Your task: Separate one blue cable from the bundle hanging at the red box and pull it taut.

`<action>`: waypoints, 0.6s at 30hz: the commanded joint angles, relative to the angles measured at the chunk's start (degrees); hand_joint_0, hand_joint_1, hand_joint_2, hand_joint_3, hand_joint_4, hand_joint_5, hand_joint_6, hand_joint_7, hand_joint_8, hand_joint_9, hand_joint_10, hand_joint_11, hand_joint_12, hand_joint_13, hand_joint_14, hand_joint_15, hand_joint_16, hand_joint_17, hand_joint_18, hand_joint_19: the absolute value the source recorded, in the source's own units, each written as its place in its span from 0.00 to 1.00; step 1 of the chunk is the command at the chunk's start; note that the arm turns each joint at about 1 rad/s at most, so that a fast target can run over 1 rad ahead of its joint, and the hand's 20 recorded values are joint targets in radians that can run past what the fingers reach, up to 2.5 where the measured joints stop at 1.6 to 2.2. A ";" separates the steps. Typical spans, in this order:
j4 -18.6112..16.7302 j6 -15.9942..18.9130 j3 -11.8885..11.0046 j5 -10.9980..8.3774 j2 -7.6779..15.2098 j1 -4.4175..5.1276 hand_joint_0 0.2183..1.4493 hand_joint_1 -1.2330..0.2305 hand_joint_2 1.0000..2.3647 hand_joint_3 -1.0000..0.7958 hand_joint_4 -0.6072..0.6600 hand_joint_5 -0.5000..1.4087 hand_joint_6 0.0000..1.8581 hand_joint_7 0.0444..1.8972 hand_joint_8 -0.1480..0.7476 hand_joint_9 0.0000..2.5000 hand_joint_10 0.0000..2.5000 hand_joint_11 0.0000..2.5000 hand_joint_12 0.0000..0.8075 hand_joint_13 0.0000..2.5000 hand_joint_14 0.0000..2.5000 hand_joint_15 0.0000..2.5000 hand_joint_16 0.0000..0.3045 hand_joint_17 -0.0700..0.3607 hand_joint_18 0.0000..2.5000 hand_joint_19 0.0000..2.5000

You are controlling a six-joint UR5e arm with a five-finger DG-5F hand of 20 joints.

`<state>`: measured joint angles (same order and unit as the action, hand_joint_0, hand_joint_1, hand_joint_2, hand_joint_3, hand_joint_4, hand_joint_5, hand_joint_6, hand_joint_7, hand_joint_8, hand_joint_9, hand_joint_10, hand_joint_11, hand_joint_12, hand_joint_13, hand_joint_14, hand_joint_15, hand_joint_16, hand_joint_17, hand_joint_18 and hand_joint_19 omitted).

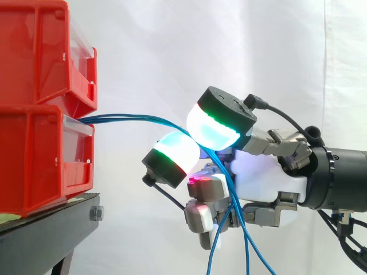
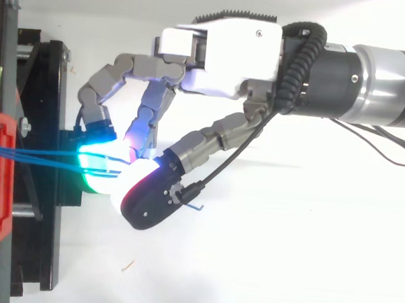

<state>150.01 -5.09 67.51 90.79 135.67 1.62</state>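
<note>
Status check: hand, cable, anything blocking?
Hand curled round blue cables from red bin. Several strands together, none separated yet; tails hang slack. No obstruction seen.

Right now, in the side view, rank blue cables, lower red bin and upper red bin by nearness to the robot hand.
1. blue cables, caught between fingers of the robot hand.
2. lower red bin, to its left.
3. upper red bin, left and higher.

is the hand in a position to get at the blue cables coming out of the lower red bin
Probably yes: the blue cables run free from the lower red bin and pass between the curled fingers of the hand, with nothing in the way.
</note>
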 commanded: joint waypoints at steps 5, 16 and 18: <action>0.11 -0.01 0.08 0.00 0.03 -0.04 0.43 0.20 0.00 0.28 0.44 0.18 0.50 0.61 0.51 0.50 0.01 0.40 0.41 0.44 0.01 0.26 0.12 0.35 0.42 0.24; 0.11 -0.01 0.08 0.00 0.03 -0.04 0.28 0.22 0.00 0.28 0.52 0.20 0.47 0.59 0.51 0.52 0.01 0.39 0.41 0.45 0.01 0.27 0.12 0.36 0.43 0.25; 0.11 -0.01 -0.01 0.00 0.03 -0.04 0.26 0.22 0.00 0.28 0.53 0.21 0.47 0.58 0.51 0.52 0.01 0.39 0.42 0.45 0.01 0.27 0.13 0.36 0.43 0.25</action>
<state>150.11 -5.10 67.54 90.79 135.70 1.58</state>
